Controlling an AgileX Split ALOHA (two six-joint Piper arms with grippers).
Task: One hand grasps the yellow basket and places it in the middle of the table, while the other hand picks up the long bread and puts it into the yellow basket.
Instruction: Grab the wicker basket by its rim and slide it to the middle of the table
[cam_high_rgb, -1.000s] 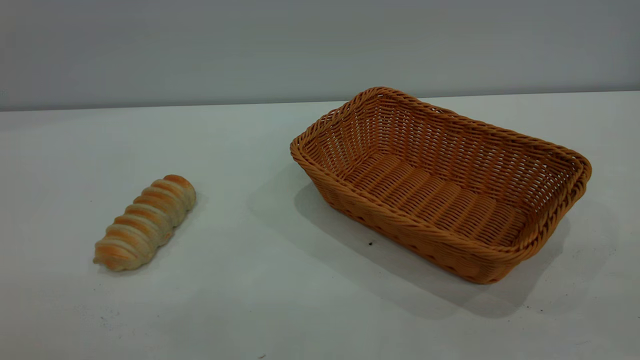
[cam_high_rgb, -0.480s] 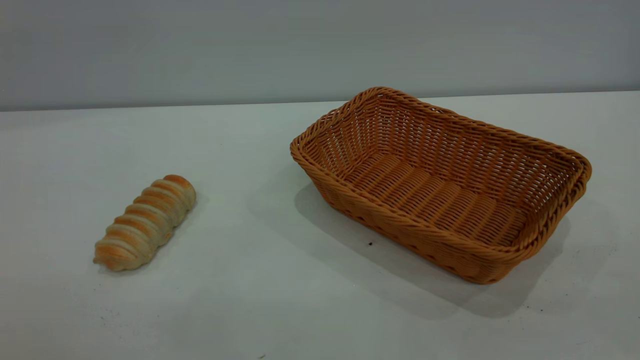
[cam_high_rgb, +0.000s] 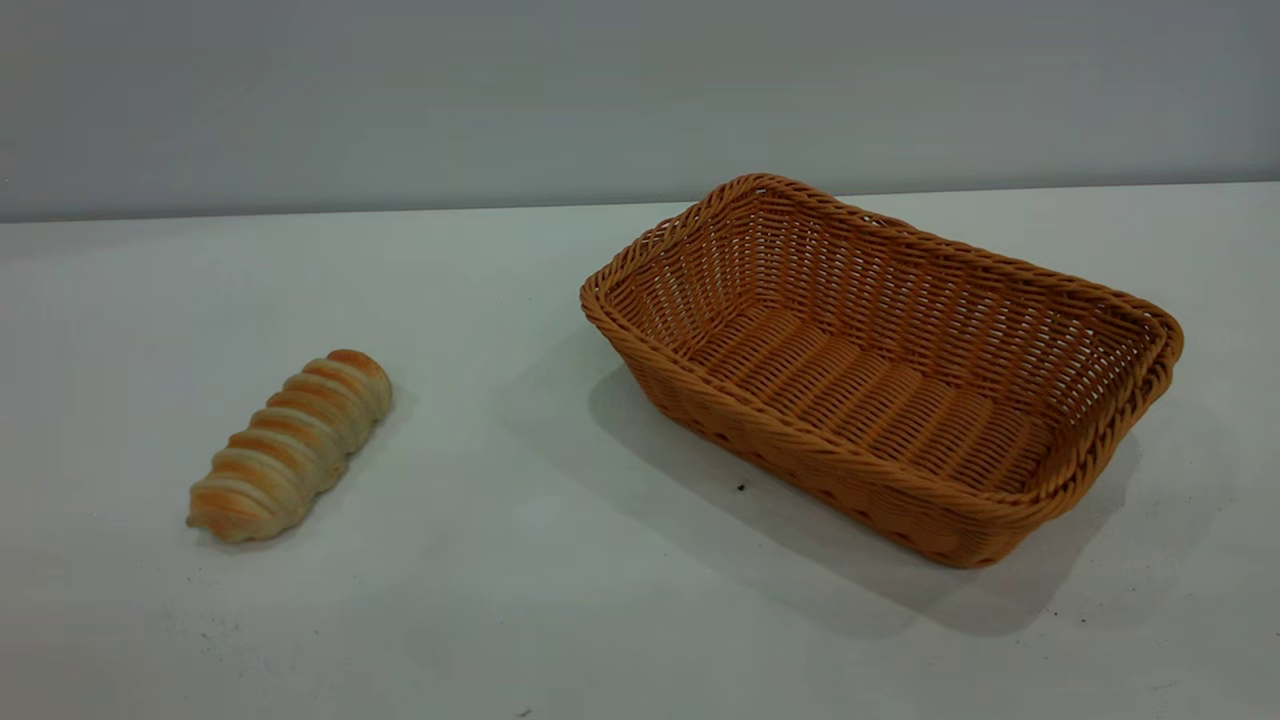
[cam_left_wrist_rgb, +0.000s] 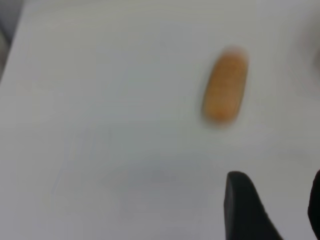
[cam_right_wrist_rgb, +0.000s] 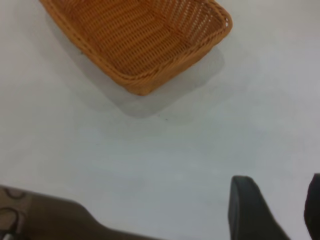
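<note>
The yellow basket (cam_high_rgb: 880, 370), a large orange-tan wicker basket, stands empty on the right part of the white table (cam_high_rgb: 520, 560). It also shows in the right wrist view (cam_right_wrist_rgb: 137, 37). The long bread (cam_high_rgb: 290, 445), striped cream and orange-brown, lies on the table at the left. It shows blurred in the left wrist view (cam_left_wrist_rgb: 226, 85). My left gripper (cam_left_wrist_rgb: 274, 192) is open and empty over bare table, well short of the bread. My right gripper (cam_right_wrist_rgb: 274, 196) is open and empty over bare table, apart from the basket. Neither gripper shows in the exterior view.
A grey wall (cam_high_rgb: 500, 100) runs behind the table's far edge. A few dark specks (cam_high_rgb: 741, 487) lie near the basket. The table's edge and a dark floor (cam_right_wrist_rgb: 45, 217) show in the right wrist view.
</note>
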